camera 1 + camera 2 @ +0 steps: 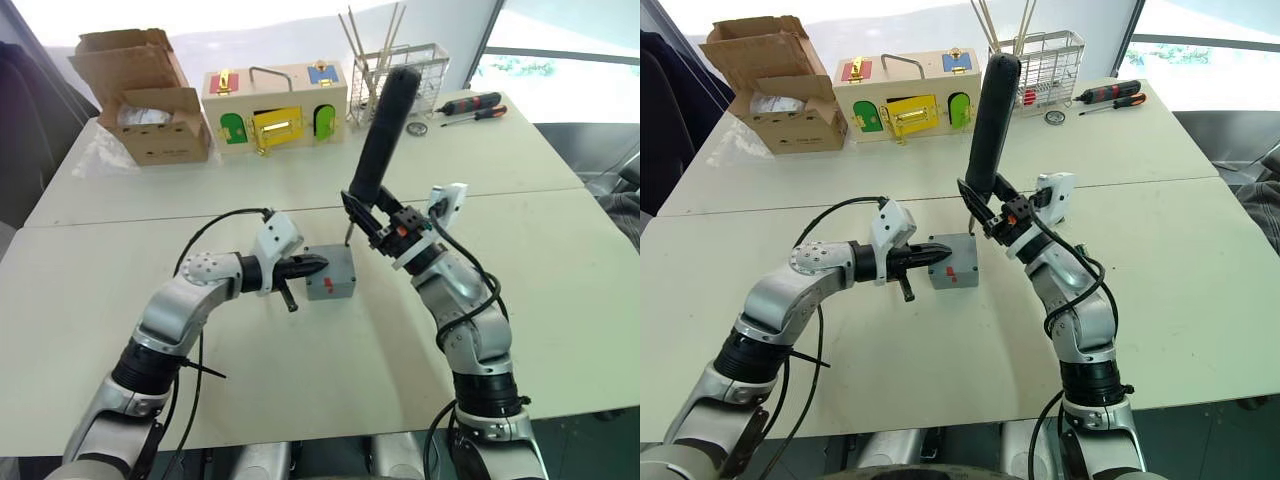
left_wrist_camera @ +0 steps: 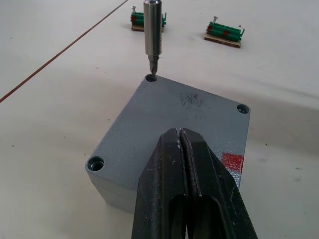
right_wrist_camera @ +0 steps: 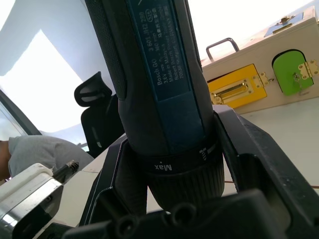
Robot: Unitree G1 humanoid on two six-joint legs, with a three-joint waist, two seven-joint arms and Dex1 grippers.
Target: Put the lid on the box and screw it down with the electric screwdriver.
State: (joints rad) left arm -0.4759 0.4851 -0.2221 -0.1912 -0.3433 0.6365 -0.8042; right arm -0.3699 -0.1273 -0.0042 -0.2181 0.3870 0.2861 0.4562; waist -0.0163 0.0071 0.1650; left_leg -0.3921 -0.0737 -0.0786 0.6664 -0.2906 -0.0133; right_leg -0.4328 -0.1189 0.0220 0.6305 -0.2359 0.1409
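The grey box [image 1: 335,287], red mark on its near side, sits mid-table with the lid [image 2: 164,112] lying flat on top. My left gripper [image 1: 320,266] is shut, and its black fingertips [image 2: 180,149] rest on the lid from the left. My right gripper [image 1: 376,222] is shut on the lower end of the electric screwdriver [image 1: 385,120], holding it nearly upright. The metal bit [image 2: 153,35] points down with its tip at the lid's far corner screw hole [image 2: 149,77]. Two other corner holes show open.
At the table's back stand a brown cardboard box [image 1: 150,100], a wooden box with coloured latches [image 1: 275,105] and a wire basket [image 1: 405,75]. Two hand screwdrivers [image 1: 470,105] lie at the back right. Two small green blocks [image 2: 224,34] lie to the right of the box.
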